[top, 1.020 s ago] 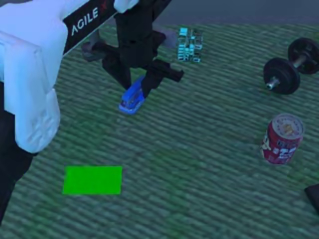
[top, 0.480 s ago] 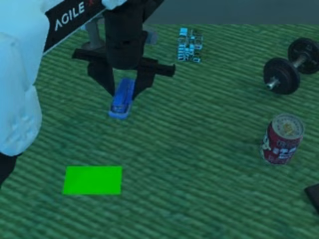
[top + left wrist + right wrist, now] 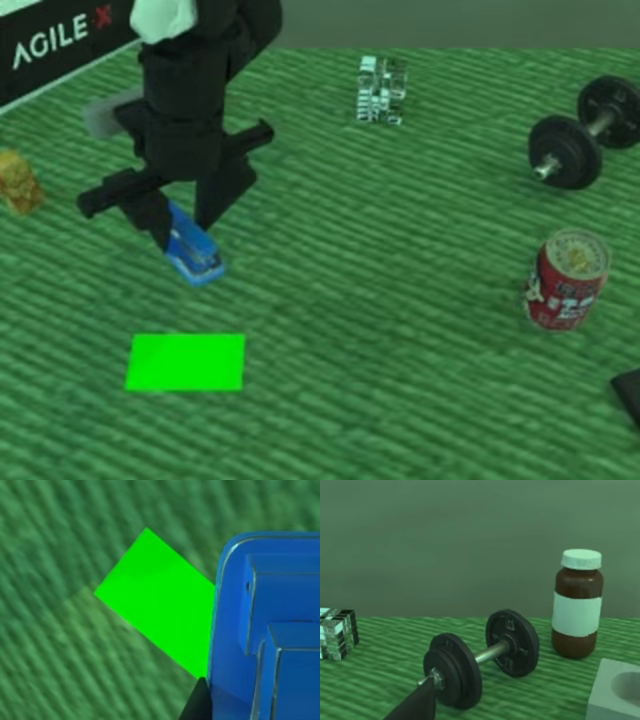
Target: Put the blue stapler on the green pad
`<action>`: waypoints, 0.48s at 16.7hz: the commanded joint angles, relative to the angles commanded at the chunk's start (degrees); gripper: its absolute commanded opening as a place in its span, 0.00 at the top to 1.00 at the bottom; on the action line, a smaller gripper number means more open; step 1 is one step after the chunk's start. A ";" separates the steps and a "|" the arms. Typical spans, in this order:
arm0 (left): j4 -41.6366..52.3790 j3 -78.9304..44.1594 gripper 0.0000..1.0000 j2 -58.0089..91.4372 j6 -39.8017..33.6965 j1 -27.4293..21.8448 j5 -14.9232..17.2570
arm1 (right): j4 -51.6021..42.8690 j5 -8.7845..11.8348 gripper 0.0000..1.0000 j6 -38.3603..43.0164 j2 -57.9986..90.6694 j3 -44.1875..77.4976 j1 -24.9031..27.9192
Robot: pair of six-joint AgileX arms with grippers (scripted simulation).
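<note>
The blue stapler [image 3: 196,258] hangs above the ribbed carpet, tilted, with my left gripper [image 3: 185,232] shut on it. It is just behind the green pad [image 3: 186,362] and a little to its right. In the left wrist view the stapler [image 3: 270,630] fills one side, one dark fingertip [image 3: 199,702] presses against its edge, and the green pad [image 3: 155,597] lies below, partly hidden by the stapler. My right gripper [image 3: 630,395] stays parked at the front right edge, one finger [image 3: 417,702] showing far to one side, open.
A black dumbbell [image 3: 583,132] lies at the back right, with a red can [image 3: 567,279] in front of it. A clear cube block [image 3: 381,90] sits at the back middle, a brown lump [image 3: 20,182] at the far left. The right wrist view shows a brown bottle [image 3: 577,605] and a grey block [image 3: 615,692].
My left arm has swung left and toward the front with the stapler in its grip. The stapler has turned and now hangs closer to the green pad. The right arm has not moved.
</note>
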State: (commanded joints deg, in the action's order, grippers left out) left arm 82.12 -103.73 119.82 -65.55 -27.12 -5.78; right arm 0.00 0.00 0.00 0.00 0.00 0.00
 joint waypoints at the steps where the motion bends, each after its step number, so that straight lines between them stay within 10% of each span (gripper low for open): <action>1: -0.80 3.11 1.00 -1.81 -6.45 0.27 0.20 | 0.00 0.00 0.00 0.00 0.00 0.00 0.00; 8: -9.76 20.44 1.00 -13.66 -40.38 2.05 4.02 | 0.00 0.00 0.00 0.00 0.00 0.00 0.00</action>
State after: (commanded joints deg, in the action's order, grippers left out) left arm 72.36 -83.29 106.16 -105.93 -25.07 -1.76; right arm 0.00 0.00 0.00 0.00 0.00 0.00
